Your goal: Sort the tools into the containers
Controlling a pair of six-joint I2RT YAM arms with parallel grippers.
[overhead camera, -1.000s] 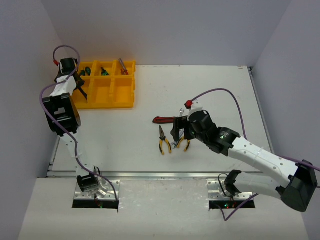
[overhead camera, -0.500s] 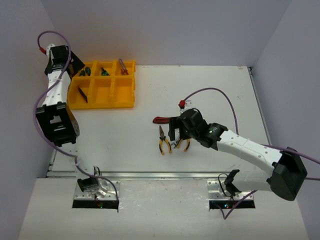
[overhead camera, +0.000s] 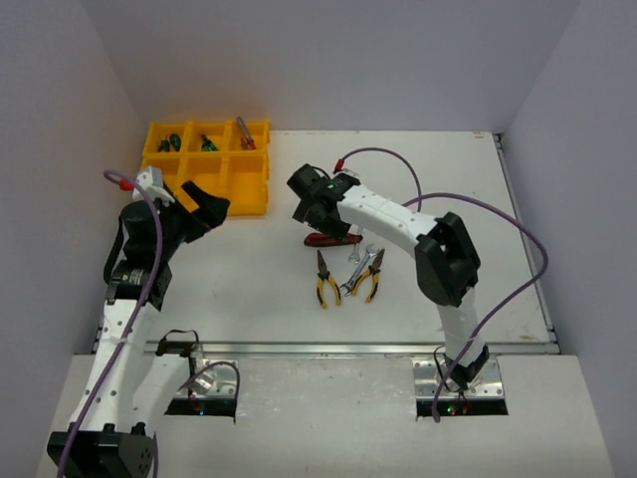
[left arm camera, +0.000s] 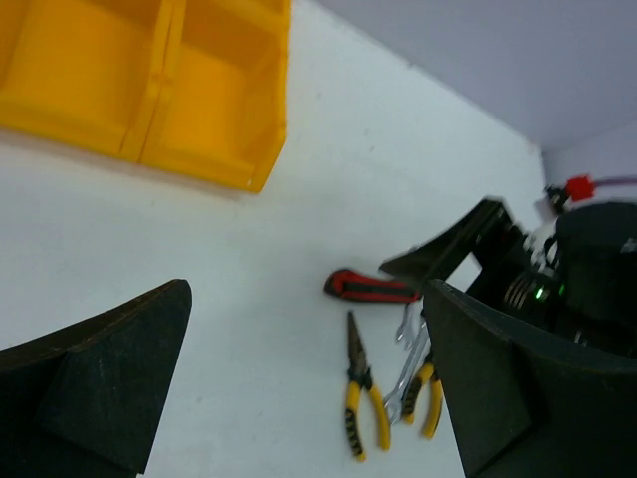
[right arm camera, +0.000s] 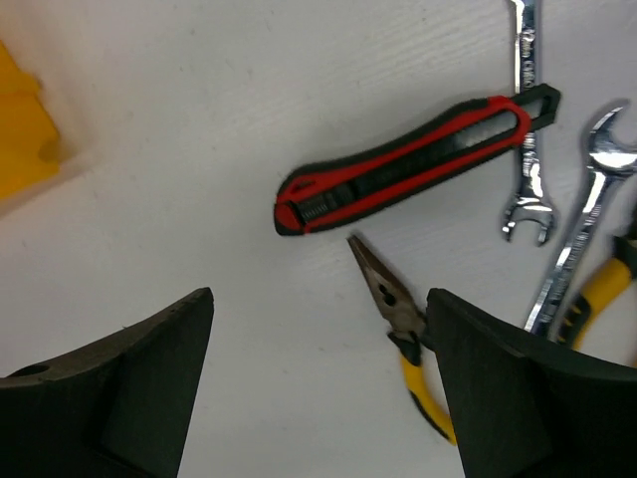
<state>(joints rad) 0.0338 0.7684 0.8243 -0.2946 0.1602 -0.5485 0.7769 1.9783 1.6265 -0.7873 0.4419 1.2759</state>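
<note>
Red-black utility knife (right arm camera: 413, 164), two yellow-handled pliers (overhead camera: 325, 280), silver wrenches (right arm camera: 527, 179) flat, mid-table; yellow tray (overhead camera: 249, 184) far-left, screwdrivers (overhead camera: 206, 141) in back compartments.

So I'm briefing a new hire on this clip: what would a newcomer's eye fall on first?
The bright yellow tray at the far-left corner of the table jumps out first. Then comes the loose cluster mid-table: a red-black utility knife, two yellow-handled pliers and silver wrenches, with the right gripper poised open by the knife.
</note>
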